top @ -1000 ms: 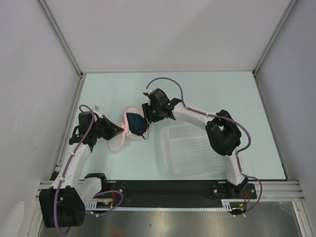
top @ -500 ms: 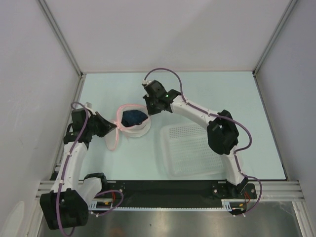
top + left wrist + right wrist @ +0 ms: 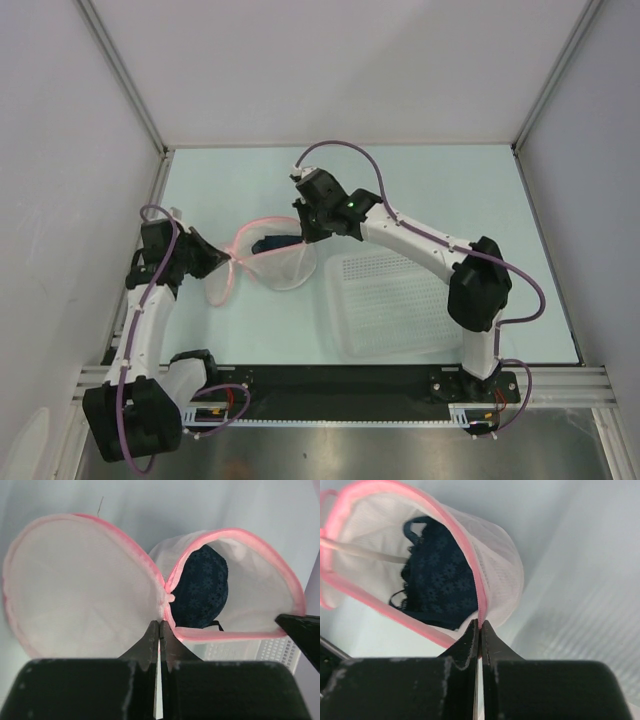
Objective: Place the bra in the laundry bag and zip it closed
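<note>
On the counter [image 3: 450, 190], centre-left in the top view, we are logging the laundry bag [image 3: 280, 262]: flap hanging open, zipping remaining, we judge. The bra [image 3: 202, 587]: sitting inside the bag's right-hand cup, placing looking done. The left claw [image 3: 159, 626]: pinching together on the pink hinge seam. The right claw [image 3: 479, 626]: clamping the opposite rim.

Basket: white perforated plastic basket [image 3: 390, 305], rectangular, lying flat right of centre.
Tabletop: pale blue-green tabletop [image 3: 450, 190], carrying the basket.
Walls: plain white panels [image 3: 330, 70] on three sides (metal rails at the corners).
</note>
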{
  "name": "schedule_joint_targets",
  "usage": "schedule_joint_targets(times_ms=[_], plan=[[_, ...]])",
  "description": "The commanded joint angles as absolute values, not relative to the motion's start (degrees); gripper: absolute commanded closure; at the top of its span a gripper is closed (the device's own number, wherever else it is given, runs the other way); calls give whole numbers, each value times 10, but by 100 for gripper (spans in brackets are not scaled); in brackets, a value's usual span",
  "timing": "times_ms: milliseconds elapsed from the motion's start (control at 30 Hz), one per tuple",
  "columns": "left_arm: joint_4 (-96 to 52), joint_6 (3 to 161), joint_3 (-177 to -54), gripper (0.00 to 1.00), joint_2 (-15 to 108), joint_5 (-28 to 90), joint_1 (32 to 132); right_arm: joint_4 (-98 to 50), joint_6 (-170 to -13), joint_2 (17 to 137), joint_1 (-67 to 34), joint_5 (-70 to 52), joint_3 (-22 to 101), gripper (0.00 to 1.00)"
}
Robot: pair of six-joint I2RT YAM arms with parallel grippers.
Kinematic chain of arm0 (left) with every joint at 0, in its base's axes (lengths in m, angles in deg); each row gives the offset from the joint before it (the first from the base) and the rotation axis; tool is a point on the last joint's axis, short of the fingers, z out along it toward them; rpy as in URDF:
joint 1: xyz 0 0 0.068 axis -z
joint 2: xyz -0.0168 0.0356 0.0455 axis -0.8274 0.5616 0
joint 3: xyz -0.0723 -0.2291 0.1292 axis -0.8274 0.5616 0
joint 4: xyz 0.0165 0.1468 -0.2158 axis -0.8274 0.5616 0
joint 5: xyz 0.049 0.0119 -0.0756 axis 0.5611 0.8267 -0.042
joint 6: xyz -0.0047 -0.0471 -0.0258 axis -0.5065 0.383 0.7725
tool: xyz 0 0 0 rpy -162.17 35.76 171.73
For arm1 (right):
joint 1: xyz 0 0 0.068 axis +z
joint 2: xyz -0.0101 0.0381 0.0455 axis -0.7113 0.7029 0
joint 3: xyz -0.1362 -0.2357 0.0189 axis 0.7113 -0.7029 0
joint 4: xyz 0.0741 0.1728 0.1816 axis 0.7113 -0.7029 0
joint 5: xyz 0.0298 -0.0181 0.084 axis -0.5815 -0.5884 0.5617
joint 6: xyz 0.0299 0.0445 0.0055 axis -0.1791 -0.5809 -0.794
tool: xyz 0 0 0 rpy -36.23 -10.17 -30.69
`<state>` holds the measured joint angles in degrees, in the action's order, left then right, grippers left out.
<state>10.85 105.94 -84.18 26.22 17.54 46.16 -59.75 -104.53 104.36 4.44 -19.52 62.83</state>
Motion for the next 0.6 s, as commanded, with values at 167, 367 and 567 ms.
schedule_joint_targets(times_ms=[167, 367, 567], plan=[[151, 1043, -857, 28, 247, 234, 446, -541, -1061, 1057, 15, -213, 578, 100], [175, 1103, -797, 20, 198, 339, 403, -520, -1064, 1040, 4, -196, 556, 100], [225, 1206, -764, 25, 219, 405, 384, -508, -1069, 1037, 2, -174, 565, 100]])
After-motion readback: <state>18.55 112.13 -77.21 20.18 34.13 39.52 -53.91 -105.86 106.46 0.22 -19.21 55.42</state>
